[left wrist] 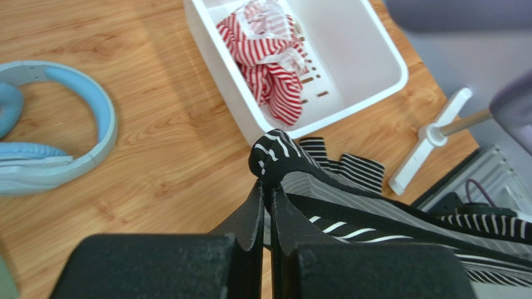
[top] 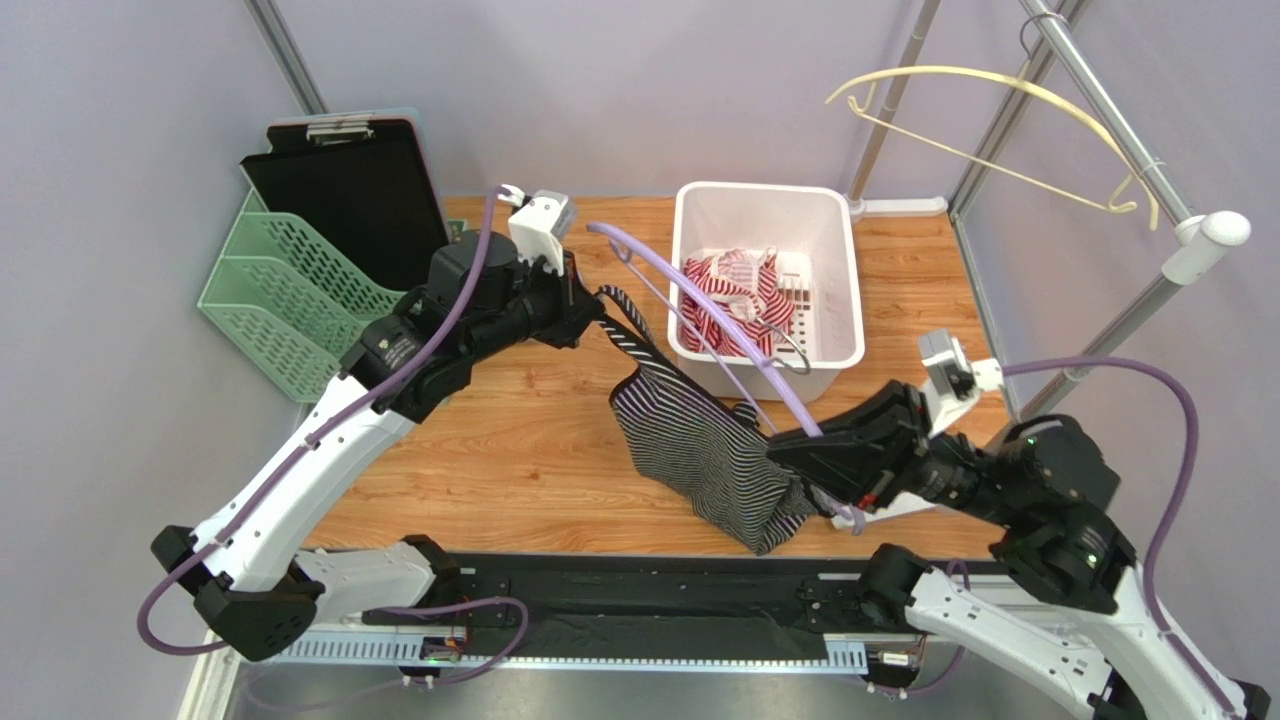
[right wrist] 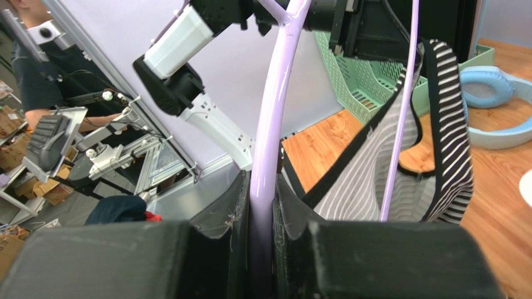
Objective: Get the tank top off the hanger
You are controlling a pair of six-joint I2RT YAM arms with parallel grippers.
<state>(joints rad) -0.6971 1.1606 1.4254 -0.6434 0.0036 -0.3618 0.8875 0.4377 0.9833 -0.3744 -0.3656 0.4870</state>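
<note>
A black tank top with white stripes (top: pixel 706 443) hangs from a lilac plastic hanger (top: pixel 706 308) held above the wooden table. My left gripper (top: pixel 594 318) is shut on one shoulder strap (left wrist: pixel 275 156) of the tank top and holds it up at the hanger's far end. My right gripper (top: pixel 796 458) is shut on the hanger's arm (right wrist: pixel 268 137) at its near end, by the tank top's other shoulder strap. In the right wrist view the striped cloth (right wrist: pixel 437 162) hangs behind the hanger's thin lower bar (right wrist: pixel 399 124).
A white bin (top: pixel 766 285) with a red-and-white striped garment (top: pixel 736 300) stands behind the hanger. Green file trays (top: pixel 286 293) and a black clipboard (top: pixel 353 188) stand at the back left. Blue headphones (left wrist: pixel 56 143) lie on the table. A rail with a yellow hanger (top: pixel 992 113) stands at the right.
</note>
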